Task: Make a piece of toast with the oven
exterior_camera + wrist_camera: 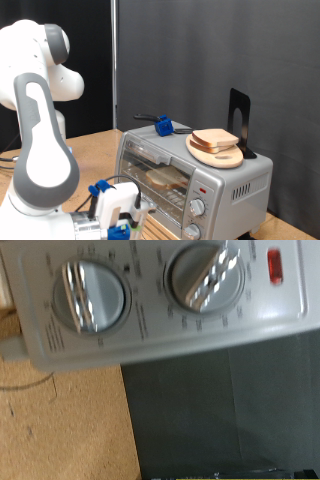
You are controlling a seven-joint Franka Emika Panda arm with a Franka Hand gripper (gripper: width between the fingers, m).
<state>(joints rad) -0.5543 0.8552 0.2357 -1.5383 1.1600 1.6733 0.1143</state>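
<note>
Two knobs [97,297] fill the wrist view. Claw [118,215] hovers before the oven [190,170]; its state is unclear. Toast [214,141] rests on top.

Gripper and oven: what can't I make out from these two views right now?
- Gripper: in the exterior view it sits low in front of the oven; open or shut is too small to tell. The wrist view shows no fingers.
- Knobs: the wrist view blurs their dial markings, so the settings are unreadable.
- Toast: lies on the plate atop the oven; its underside is hidden.
</note>
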